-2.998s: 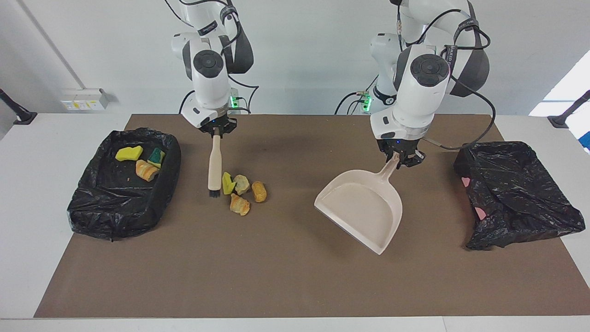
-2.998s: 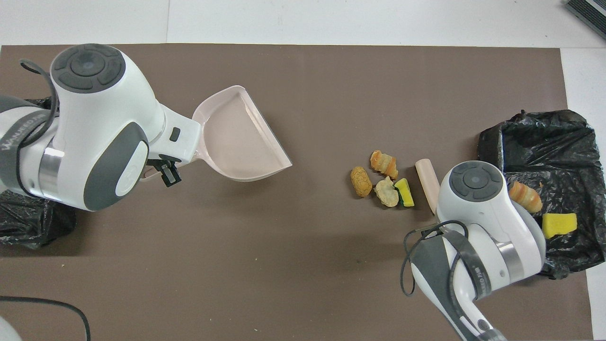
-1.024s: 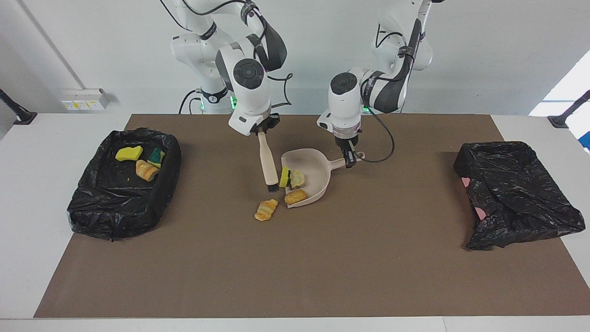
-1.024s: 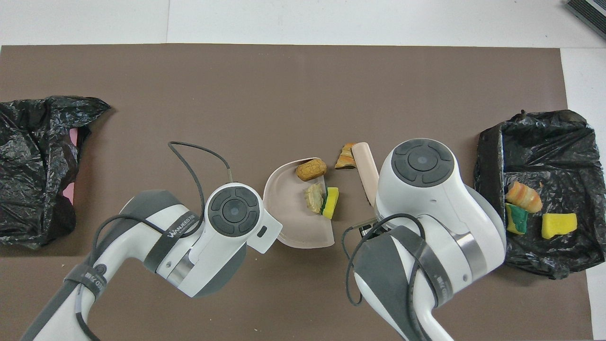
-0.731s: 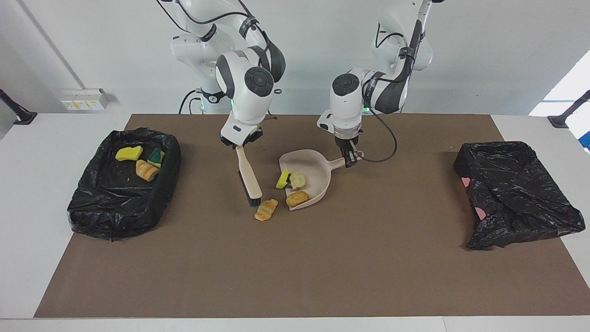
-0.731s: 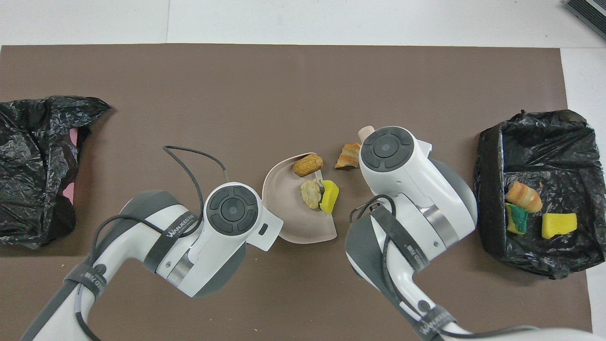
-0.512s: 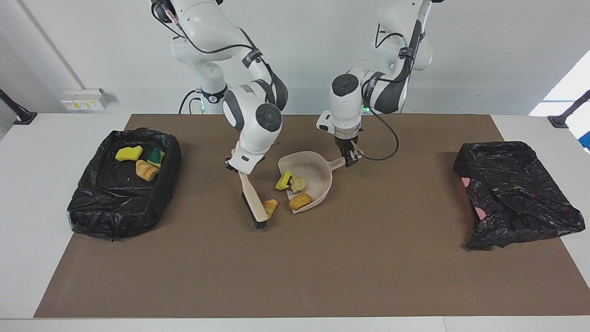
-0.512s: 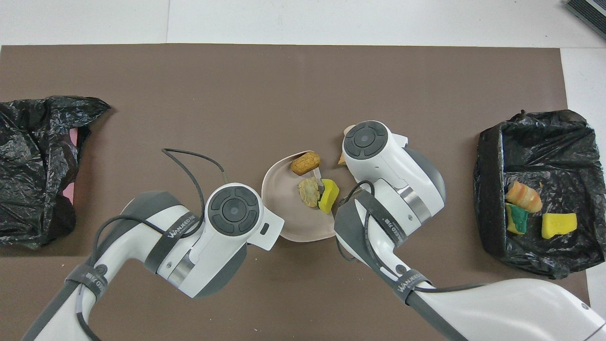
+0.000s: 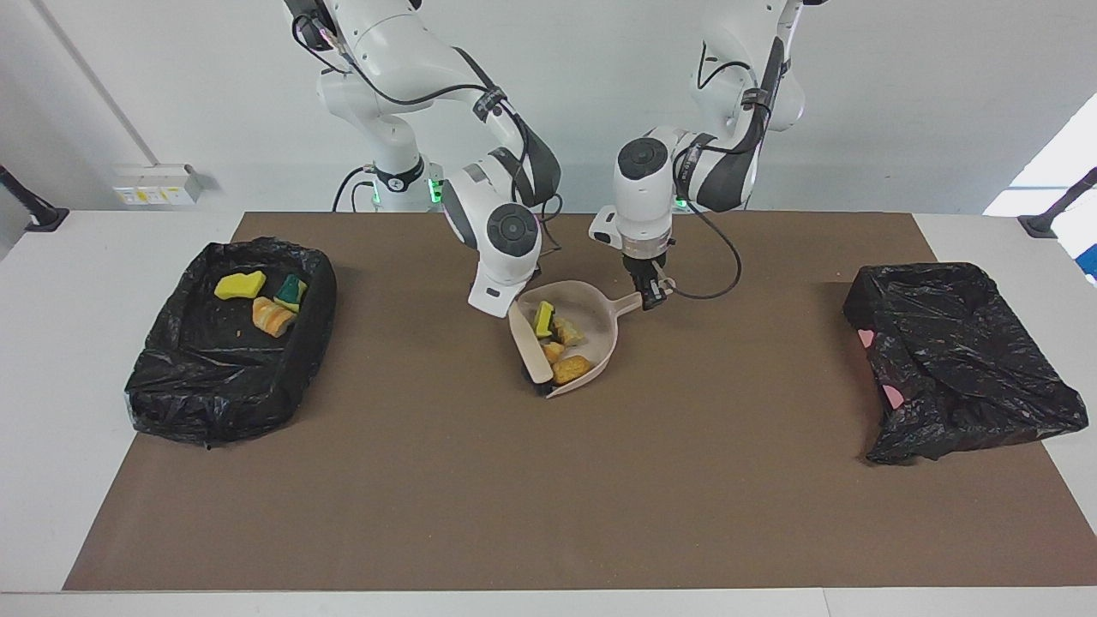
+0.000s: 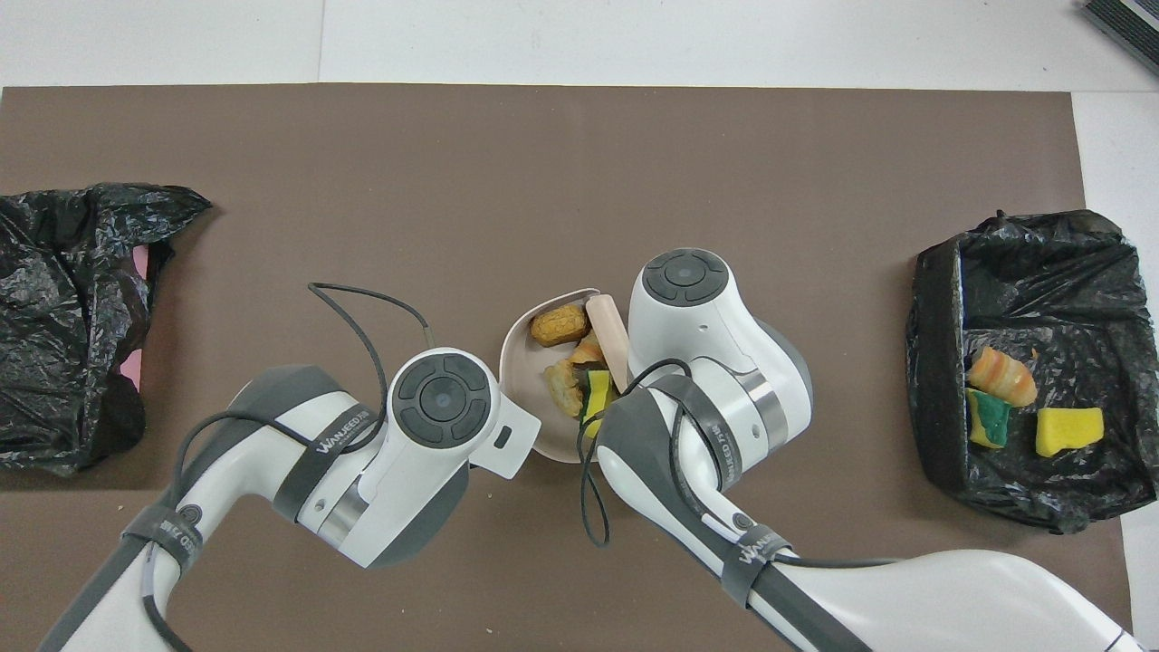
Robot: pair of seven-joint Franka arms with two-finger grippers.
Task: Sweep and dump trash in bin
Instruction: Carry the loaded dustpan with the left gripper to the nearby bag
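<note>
The beige dustpan (image 9: 597, 329) (image 10: 523, 358) lies flat on the brown mat mid-table. My left gripper (image 9: 650, 296) is shut on its handle. Several pieces of trash lie in the pan: a yellow-green sponge (image 9: 543, 317) (image 10: 595, 391) and golden pastry pieces (image 9: 572, 368) (image 10: 559, 324). My right gripper (image 9: 507, 310) is shut on the beige brush (image 9: 535, 355) (image 10: 608, 330), which lies slanted across the pan's mouth with its bristles on the mat. The black-lined bin (image 9: 171, 377) (image 10: 933, 362) at the right arm's end holds three more scraps (image 9: 272, 315). From overhead, both grippers are hidden under their wrists.
A second, crumpled black-bagged bin (image 9: 960, 360) (image 10: 63, 299) sits at the left arm's end of the table. The brown mat (image 9: 548, 497) covers the table's middle. A cable loops from the left wrist (image 9: 720, 274).
The right arm swung the brush toward the dustpan and pushed the last loose pastry piece in. The brush now rests against the pan's mouth. The pan turned slightly.
</note>
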